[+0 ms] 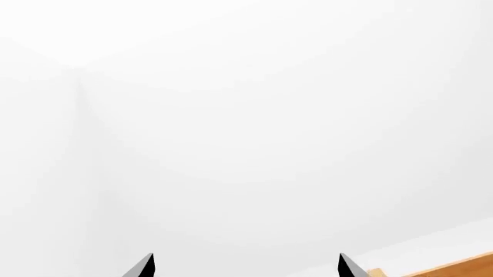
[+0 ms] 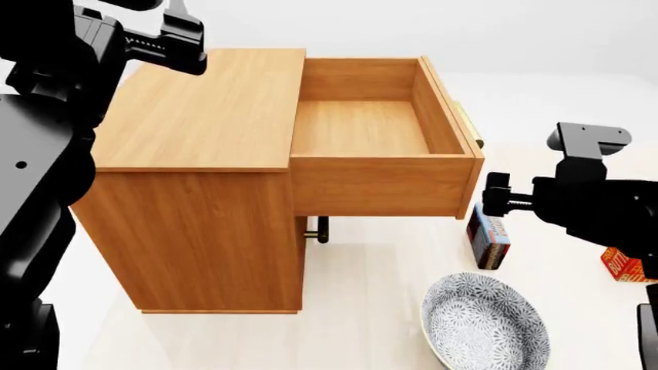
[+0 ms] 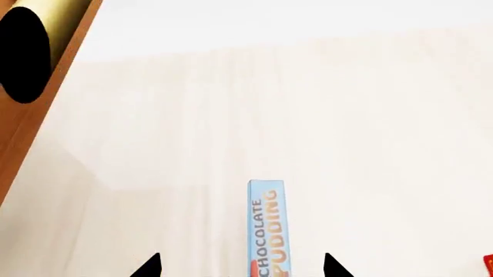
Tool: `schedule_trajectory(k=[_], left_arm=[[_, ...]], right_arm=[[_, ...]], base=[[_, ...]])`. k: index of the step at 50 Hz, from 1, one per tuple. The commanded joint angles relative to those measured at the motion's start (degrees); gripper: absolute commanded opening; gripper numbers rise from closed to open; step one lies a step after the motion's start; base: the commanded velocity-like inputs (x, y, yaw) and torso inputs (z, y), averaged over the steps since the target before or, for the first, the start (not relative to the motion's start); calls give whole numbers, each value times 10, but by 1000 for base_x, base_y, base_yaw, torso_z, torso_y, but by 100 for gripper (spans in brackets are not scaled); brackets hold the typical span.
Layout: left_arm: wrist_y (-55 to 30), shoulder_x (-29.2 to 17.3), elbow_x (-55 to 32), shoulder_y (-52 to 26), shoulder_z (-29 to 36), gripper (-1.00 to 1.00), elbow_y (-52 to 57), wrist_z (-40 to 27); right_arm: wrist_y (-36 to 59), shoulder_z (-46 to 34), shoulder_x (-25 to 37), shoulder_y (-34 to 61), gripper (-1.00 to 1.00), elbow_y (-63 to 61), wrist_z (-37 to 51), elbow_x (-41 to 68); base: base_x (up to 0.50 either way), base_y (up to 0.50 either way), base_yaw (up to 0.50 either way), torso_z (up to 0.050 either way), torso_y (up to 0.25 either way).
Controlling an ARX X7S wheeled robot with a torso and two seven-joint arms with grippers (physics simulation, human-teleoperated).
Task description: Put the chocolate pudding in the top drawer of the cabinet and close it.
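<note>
The cabinet stands at the left of the head view. Its top drawer is pulled out and empty, with its brass handle on the far side. The chocolate pudding stands on edge on the floor below the drawer front. In the right wrist view its blue lettered edge lies between the spread fingertips of my right gripper, which is open and not touching it. My left gripper is open and empty, facing a white wall, with a strip of cabinet wood beside it.
A patterned bowl sits on the floor in front of the pudding. A red butter box lies at the right, behind my right arm. The lower drawer's handle shows under the open drawer. My left arm is over the cabinet's far left.
</note>
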Motion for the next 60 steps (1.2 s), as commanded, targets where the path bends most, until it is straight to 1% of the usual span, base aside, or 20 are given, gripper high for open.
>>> schedule_trajectory(k=[1,12,46,54,60], left_arm=[[3,0,0,1,1,100,0,-2],[7,-4,2,0,5,100,0,-1],[6,-5,-4,-1,6,100,-1,-2],[7,-3,-6,0,2,100,-1,-4],[7,-4,-5,0,4,100,-1,-5]], right_arm=[[-15,-13,-6,3,100,25,-9,-10],[-15,-12,-5,-1,100,23,-9,-9],[-15,-10,2,-6,100,17,-8,-4],[-30,-16,-3,-4,100,35,-13,-11],[-60,-27,-14,5,100,76,-26,-26]], base=[[0,0,0,0,0],[0,0,0,0,-16],[0,0,0,0,-113],[0,0,0,0,-35],[0,0,0,0,0]])
